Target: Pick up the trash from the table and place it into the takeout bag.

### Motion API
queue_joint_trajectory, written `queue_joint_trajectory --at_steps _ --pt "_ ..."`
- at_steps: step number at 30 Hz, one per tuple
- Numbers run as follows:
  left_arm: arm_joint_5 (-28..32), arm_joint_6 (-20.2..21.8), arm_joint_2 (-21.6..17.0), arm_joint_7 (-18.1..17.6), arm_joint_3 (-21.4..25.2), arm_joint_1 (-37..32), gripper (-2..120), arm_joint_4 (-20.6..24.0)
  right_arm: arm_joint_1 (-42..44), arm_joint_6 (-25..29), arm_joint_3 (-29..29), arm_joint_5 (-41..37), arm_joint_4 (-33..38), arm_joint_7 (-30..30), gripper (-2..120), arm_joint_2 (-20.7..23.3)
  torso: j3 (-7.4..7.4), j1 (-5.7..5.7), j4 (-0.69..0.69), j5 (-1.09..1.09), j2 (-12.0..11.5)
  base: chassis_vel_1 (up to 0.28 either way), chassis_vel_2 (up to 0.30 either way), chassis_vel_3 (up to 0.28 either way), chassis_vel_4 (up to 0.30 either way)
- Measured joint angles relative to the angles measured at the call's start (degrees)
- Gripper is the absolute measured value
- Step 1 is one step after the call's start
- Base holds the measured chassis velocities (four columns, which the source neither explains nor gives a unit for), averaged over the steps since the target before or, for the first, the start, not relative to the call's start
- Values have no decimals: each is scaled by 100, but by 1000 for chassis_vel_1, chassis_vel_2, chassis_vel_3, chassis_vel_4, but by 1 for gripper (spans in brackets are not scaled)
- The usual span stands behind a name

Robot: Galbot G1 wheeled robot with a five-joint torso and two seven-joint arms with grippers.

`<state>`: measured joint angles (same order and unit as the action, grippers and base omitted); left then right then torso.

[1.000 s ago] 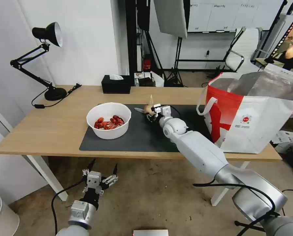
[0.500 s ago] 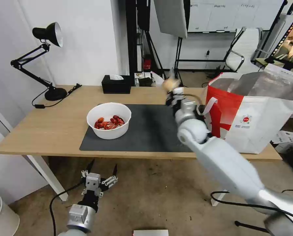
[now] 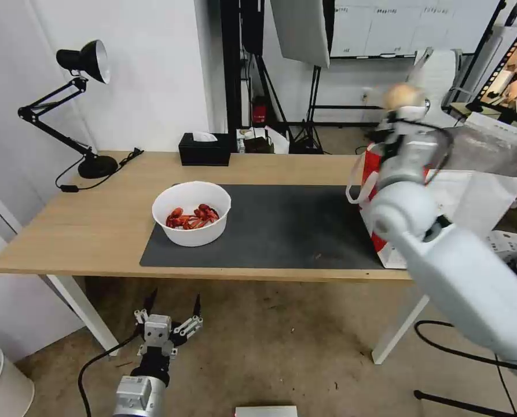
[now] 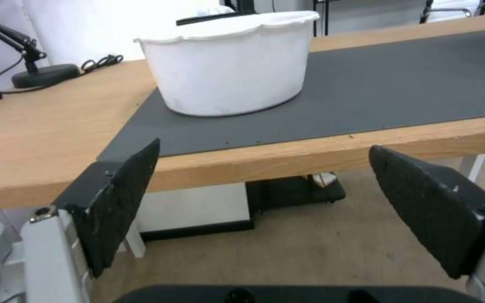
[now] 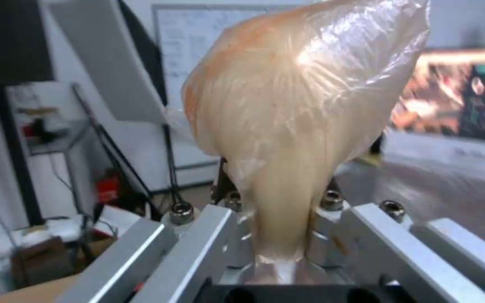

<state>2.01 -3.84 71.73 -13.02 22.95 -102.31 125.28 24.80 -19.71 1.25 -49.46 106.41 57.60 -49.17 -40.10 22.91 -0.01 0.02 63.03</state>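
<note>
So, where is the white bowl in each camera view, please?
Head view: the white bowl stands on the left end of the dark grey mat.
Left wrist view: the bowl stands beyond the open left gripper, on the mat.
Right wrist view: this camera faces the tan bundle instead.
Shared landmark: the mat.

Clearance: open mat area between bowl and bag

The dark grey mat [image 3: 275, 226] on the worktop [image 3: 84, 220] lies bare between the white bowl [image 3: 191, 212] and the takeout bag [image 3: 472, 174]. The right gripper [image 3: 402, 113], clamped on the tan bundle [image 3: 402, 95], occupies the space above the bag's near rim. The black tissue box [image 3: 205, 149] and desk lamp [image 3: 76, 104] obstruct the far edge.
</note>
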Motion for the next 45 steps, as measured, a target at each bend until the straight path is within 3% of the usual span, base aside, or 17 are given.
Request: queue_joint_trajectory --at_steps 2,9,11,15,19,25,31,34,35,38,39,41,43,45 --pt "0 0 -15 3 18 -20 100 9 -50 -338 89 -638 -36 386 10 114 0 0 1 -1 0 0 0 0 0" --pt "4 -1 -32 7 30 -31 100 31 -157 -676 217 -1179 -103 900 33 323 0 0 0 -2 0 0 0 0 0" --pt "4 -1 -34 8 28 -31 100 31 -164 -678 219 -1189 -103 905 36 341 0 0 0 -2 0 0 0 0 0" --pt "6 -1 -38 11 16 -22 100 31 -178 -686 223 -1202 -82 874 57 412 0 0 1 -2 0 0 0 0 0" --pt "12 -1 -47 11 17 -20 100 31 -181 -687 222 -1187 -80 815 67 437 0 0 1 -2 0 0 0 0 0" --pt "21 4 -49 12 17 -21 100 35 -178 -671 200 -1130 -56 682 93 467 0 0 1 -2 0 0 0 0 0" --pt "24 7 -49 12 15 -21 100 45 -155 -561 190 -1093 19 491 100 495 0 1 1 -2 0 0 0 0 0" --pt "27 16 -57 14 15 -20 100 99 2 141 220 -1253 392 -309 100 623 0 0 1 -2 0 0 0 0 0" --pt "27 16 -57 14 15 -20 100 99 2 141 220 -1253 392 -309 100 623 0 0 1 -2 0 0 0 0 0" --pt "30 19 -53 14 17 -4 100 146 460 886 307 -1572 1047 -1668 100 825 0 0 2 -5 0 0 0 0 0" --pt "30 19 -53 14 17 -4 100 146 460 886 307 -1572 1047 -1668 100 825 0 0 2 -5 0 0 0 0 0" --pt "31 18 -31 10 23 -4 100 157 1081 1057 466 -1561 1437 -2519 100 922 0 0 2 -3 0 0 0 0 0" --pt "31 12 -18 7 25 -13 100 161 1329 1094 542 -1514 1546 -2779 100 945 0 0 2 -3 0 0 0 0 0" --pt "27 -25 16 6 42 -63 100 172 2350 1197 903 -1222 1841 -3858 100 992 0 0 1 -1 -1 0 0 0 0"
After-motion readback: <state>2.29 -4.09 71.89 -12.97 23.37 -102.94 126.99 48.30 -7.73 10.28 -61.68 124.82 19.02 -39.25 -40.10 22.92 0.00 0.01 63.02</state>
